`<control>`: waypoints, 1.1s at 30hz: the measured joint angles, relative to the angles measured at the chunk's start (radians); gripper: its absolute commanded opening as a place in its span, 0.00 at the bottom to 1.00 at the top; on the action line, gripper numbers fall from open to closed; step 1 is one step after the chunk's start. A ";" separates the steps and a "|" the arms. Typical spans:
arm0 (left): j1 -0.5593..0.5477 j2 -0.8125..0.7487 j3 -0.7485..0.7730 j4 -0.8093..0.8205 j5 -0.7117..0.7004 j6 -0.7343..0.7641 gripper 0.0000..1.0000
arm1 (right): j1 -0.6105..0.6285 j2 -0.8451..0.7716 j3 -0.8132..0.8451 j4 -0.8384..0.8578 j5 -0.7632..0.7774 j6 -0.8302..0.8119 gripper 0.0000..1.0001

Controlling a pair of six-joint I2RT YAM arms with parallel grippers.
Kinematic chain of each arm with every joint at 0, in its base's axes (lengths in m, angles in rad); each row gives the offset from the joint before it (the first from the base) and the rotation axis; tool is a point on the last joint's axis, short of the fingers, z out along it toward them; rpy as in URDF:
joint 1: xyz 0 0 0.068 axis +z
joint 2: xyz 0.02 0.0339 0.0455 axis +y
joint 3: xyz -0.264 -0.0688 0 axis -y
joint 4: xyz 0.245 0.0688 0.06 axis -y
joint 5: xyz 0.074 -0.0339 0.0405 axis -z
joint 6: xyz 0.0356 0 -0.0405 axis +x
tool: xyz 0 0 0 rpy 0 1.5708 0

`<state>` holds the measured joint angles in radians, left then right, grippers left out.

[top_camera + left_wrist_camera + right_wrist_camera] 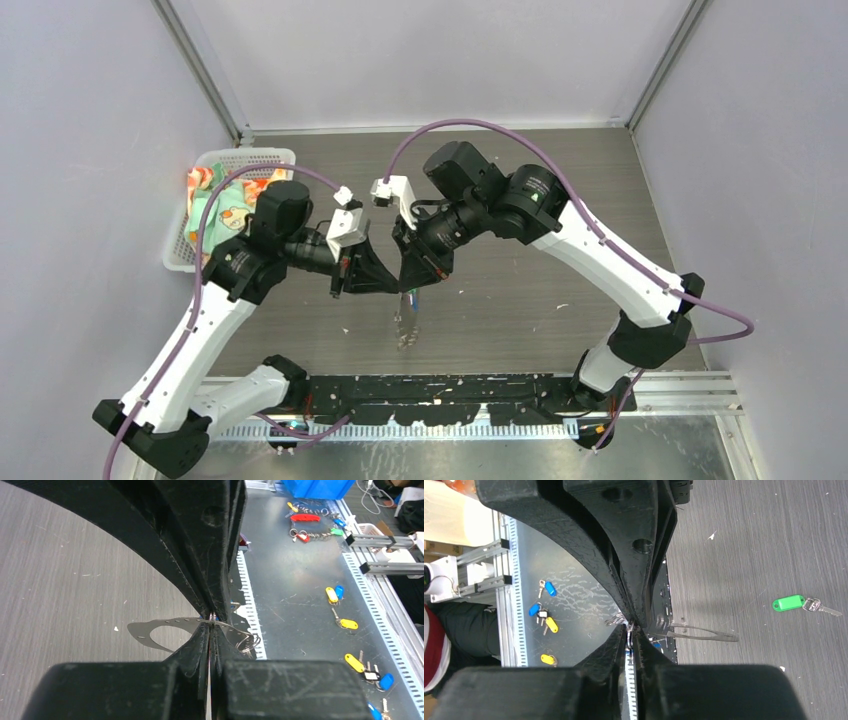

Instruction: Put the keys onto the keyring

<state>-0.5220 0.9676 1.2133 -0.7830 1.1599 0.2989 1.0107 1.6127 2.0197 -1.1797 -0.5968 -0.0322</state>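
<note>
The keyring (150,632), a flat thin grey metal loop with small holes, hangs in the air between both grippers; in the top view the keyring (405,322) dangles below the fingertips. My left gripper (212,618) is shut on a small wire ring at its upper edge. My right gripper (630,628) is shut on a wire ring of the same keyring (704,634), seen edge-on. Both grippers meet tip to tip over the table's middle, left gripper (392,284), right gripper (408,284). The green-headed key (796,603) lies loose on the table. A blue bit (416,296) shows under the fingertips; what it hangs on is hidden.
A white basket (190,255) with colourful cloth stands at the table's left edge. Beyond the near edge, a metal bench carries several yellow and blue tagged keys (345,624) (546,622). A black strip (450,400) runs along the front between the arm bases.
</note>
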 measured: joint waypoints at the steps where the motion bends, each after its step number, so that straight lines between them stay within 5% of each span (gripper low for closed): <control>1: 0.000 -0.005 -0.007 0.018 -0.003 -0.016 0.00 | 0.000 -0.001 -0.002 0.003 0.000 0.009 0.25; 4: -0.001 -0.042 -0.063 0.108 -0.015 -0.097 0.00 | -0.003 -0.023 -0.036 0.064 0.006 0.042 0.44; 8: -0.002 -0.116 -0.175 0.288 -0.025 -0.269 0.00 | -0.016 -0.103 -0.145 0.177 0.024 0.095 0.53; 20: -0.002 -0.127 -0.191 0.642 -0.080 -0.561 0.00 | -0.074 -0.525 -0.541 0.588 0.115 0.269 0.49; 33: -0.003 -0.089 -0.132 0.793 -0.102 -0.663 0.00 | -0.074 -0.552 -0.662 0.804 0.172 0.369 0.35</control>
<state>-0.5247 0.8791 1.0813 0.0097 1.0576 -0.3645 0.9363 1.0607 1.3579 -0.3756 -0.4248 0.3367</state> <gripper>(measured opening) 0.009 0.382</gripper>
